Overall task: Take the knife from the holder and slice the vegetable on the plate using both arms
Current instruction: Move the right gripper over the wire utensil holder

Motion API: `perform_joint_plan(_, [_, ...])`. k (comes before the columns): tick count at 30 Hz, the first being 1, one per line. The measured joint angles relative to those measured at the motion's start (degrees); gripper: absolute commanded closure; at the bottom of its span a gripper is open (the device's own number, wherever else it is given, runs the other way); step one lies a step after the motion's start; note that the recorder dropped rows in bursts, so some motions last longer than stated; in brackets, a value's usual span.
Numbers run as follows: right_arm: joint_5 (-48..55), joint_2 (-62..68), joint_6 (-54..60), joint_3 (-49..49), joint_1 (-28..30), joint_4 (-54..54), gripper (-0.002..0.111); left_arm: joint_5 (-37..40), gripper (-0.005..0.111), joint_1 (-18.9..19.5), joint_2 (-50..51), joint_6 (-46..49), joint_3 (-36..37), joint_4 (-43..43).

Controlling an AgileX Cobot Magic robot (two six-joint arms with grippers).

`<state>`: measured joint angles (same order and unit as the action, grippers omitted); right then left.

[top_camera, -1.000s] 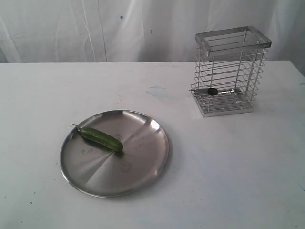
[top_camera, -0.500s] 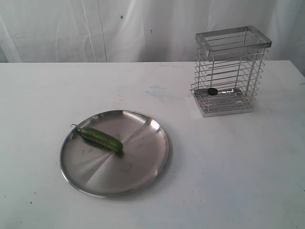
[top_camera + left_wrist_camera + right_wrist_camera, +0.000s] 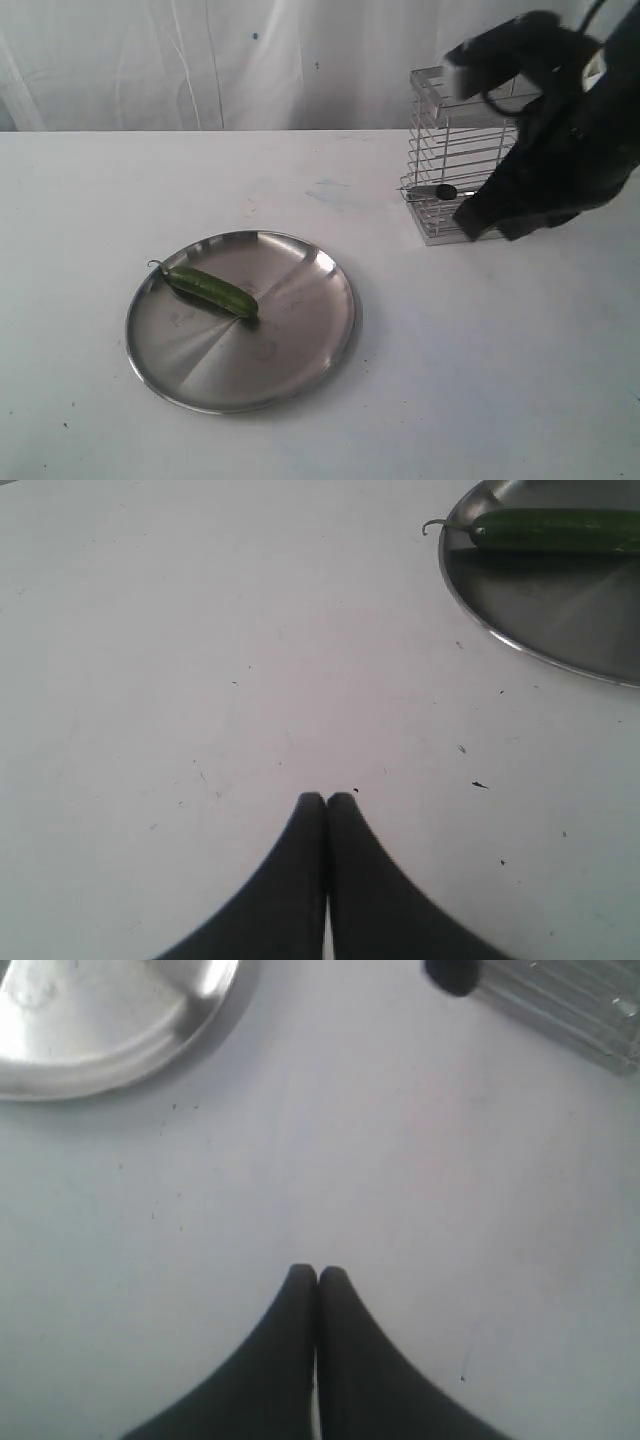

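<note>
1. Vegetable (image 3: 212, 290) lies on plate (image 3: 330, 340), toward its left rim, stem curled outward.
2. Knife (image 3: 443, 191) sits low in holder (image 3: 440, 150), dark end poking through the wires.
3. Right arm (image 3: 560, 150) blurred, in front of holder.
4. Right gripper (image 3: 317, 1276): fingers pressed together, empty, above bare bench (image 3: 480, 380).
5. Left gripper (image 3: 327, 800): fingers likewise closed, empty, beside plate.

I see: vegetable (image 3: 211, 289) glossy green | plate (image 3: 300, 345) shiny silver | holder (image 3: 440, 150) silver wire lines | arm (image 3: 560, 150) black | bench (image 3: 480, 380) white
</note>
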<state>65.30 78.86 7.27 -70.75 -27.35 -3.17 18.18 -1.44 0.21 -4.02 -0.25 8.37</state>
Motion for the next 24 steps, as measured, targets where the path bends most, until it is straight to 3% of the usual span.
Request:
perform_joint_plan(7, [4.14, 8.20, -5.27, -6.34, -16.19, -9.69, 0.108, 0.00, 0.107, 0.00, 0.00, 0.00, 0.00, 0.00])
perform_joint_plan(12, [4.29, 16.03, -7.27, -14.20, -23.13, -17.80, 0.108, 0.00, 0.107, 0.00, 0.00, 0.00, 0.00, 0.00])
perform_joint_plan(18, [4.29, 29.04, -8.27, -22.50, -24.61, -34.27, 0.108, 0.00, 0.107, 0.00, 0.00, 0.00, 0.00, 0.00])
perform_joint_plan(24, [4.29, 38.21, -9.58, -25.33, -23.56, -43.50, 0.108, 0.00, 0.107, 0.00, 0.00, 0.00, 0.00, 0.00])
